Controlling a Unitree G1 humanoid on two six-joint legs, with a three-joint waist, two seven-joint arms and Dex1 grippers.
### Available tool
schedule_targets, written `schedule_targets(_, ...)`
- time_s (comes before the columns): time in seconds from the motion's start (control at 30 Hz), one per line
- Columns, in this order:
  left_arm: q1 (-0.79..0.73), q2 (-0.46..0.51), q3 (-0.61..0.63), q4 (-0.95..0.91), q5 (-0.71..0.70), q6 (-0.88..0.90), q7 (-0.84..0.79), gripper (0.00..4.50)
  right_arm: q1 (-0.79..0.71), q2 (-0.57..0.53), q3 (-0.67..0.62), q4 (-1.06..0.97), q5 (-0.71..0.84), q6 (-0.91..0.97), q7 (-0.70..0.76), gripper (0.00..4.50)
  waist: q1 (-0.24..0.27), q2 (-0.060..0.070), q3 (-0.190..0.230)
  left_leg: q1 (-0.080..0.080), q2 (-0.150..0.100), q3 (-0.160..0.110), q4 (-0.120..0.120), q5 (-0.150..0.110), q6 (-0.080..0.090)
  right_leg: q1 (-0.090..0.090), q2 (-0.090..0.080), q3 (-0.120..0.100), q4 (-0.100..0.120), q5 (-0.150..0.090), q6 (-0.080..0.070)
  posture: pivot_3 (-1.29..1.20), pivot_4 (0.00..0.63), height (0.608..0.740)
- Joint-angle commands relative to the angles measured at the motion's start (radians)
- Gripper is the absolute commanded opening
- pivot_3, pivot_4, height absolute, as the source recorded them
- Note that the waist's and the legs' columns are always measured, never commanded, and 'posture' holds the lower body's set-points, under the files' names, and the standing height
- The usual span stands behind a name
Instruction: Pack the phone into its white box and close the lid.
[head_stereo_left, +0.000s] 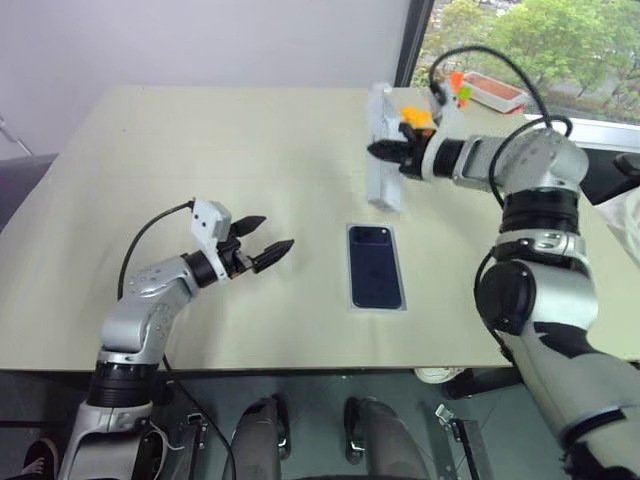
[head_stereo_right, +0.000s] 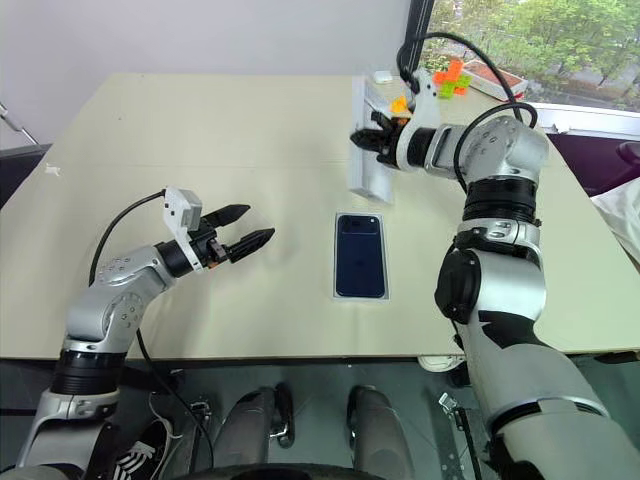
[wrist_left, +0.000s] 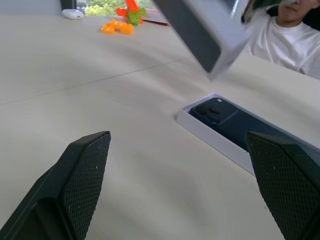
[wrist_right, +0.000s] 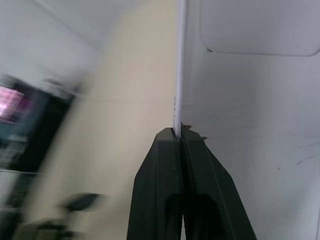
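Beige table (head_stereo_left: 200, 150), phone (head_stereo_left: 375, 265) in white box (wrist_left: 210, 134); right end effector (head_stereo_left: 385, 152) pinching lid (head_stereo_left: 381, 165), left end effector (head_stereo_left: 262, 243) agape

Orange toy blocks (wrist_left: 118, 27) on table (head_stereo_left: 200, 180)

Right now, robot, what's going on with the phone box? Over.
Left gripper open, holding nothing. Right gripper shut on the lid, raised above the table. Phone lies in the white box. Nothing in the way.
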Motion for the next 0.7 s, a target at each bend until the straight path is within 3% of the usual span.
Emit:
schedule_targets(0.03,-0.024,0.006,0.040,-0.008,-0.020,0.001,0.008,4.50,-0.036,0.052,-0.202,-0.044,0.158,0.152,-0.077,0.03,0.001,0.000,0.000,0.000,0.000,0.000,0.000,0.000,0.000,0.000,0.000,0.000,0.000,0.000,0.000,0.00,0.150,0.740)
schedule_targets(0.1,-0.029,0.008,0.052,-0.004,-0.027,0.019,0.015,4.50,-0.053,0.102,-0.372,-0.006,0.243,0.263,-0.135,0.03,0.003,0.000,0.000,0.000,0.001,0.000,0.000,0.000,0.000,0.001,0.000,0.000,0.000,0.000,0.000,0.00,0.150,0.740)
schedule_targets(0.23,-0.029,0.008,0.072,-0.010,-0.047,0.042,0.015,4.50,0.010,0.195,-0.446,-0.123,0.333,0.329,-0.226,0.03,0.001,0.000,0.000,0.000,0.000,0.000,0.000,0.000,0.000,0.001,-0.001,0.000,0.000,0.000,0.000,0.00,0.150,0.740)
schedule_targets(0.43,-0.020,0.009,0.102,-0.032,-0.073,0.034,0.014,4.50,0.207,0.337,-0.392,-0.266,0.594,0.331,-0.410,0.03,0.000,0.000,0.000,0.000,0.001,-0.001,-0.001,0.000,0.000,0.001,0.000,-0.001,-0.001,0.000,0.000,0.00,0.150,0.740)
schedule_targets(0.7,0.006,0.023,0.115,-0.072,-0.121,0.074,0.001,4.50,0.368,0.359,-0.308,-0.323,0.825,0.331,-0.587,0.03,-0.002,0.001,0.000,0.001,0.001,-0.001,-0.001,0.000,0.000,0.001,0.000,-0.001,-0.001,0.000,0.000,0.00,0.150,0.740)
